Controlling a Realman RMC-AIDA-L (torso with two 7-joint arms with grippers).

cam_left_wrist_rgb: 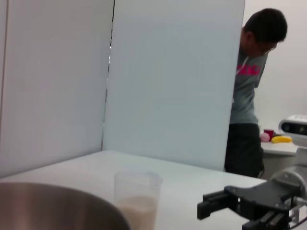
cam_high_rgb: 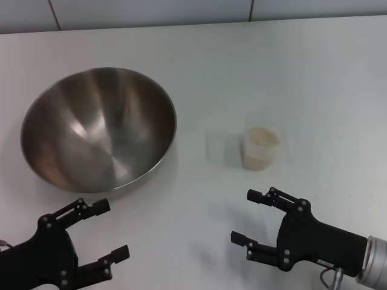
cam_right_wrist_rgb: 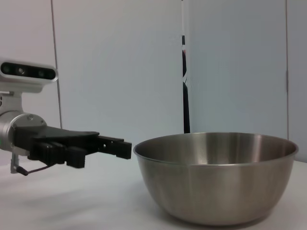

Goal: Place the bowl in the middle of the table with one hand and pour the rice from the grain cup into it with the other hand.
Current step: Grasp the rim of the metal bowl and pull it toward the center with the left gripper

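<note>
- Left gripper [cam_high_rgb: 101, 231] sits at the near left edge of the table [cam_high_rgb: 290, 72], fingers spread apart, holding nothing. Its tips point right, past the bowl's near rim, close to it but not touching.
- Right gripper [cam_high_rgb: 248, 217] sits at the near right, fingers also spread wide, holding nothing. It is short of the cup, with bare tabletop between them.
- Right wrist view shows the left gripper [cam_right_wrist_rgb: 122, 147] side-on, low over the table, its tips just beside the bowl's [cam_right_wrist_rgb: 216, 175] outer wall with a gap between.
- Left wrist view shows the right gripper [cam_left_wrist_rgb: 204, 210] low over the table, off to the side of the cup [cam_left_wrist_rgb: 137, 199].
- Bowl [cam_high_rgb: 100, 128] stands upright on the left half of the table, past the left gripper. Its shiny inside is bare.
- Cup [cam_high_rgb: 262, 148] stands upright right of centre, well apart from the bowl. Rice [cam_high_rgb: 263, 136] fills its lower part as a pale mass.
- White wall panels [cam_left_wrist_rgb: 172, 81] stand behind the table's far edge.
- Person [cam_left_wrist_rgb: 252, 91] in a grey shirt stands past the panels, head bowed, beside a side table [cam_left_wrist_rgb: 278, 147] with small coloured items on it.
</note>
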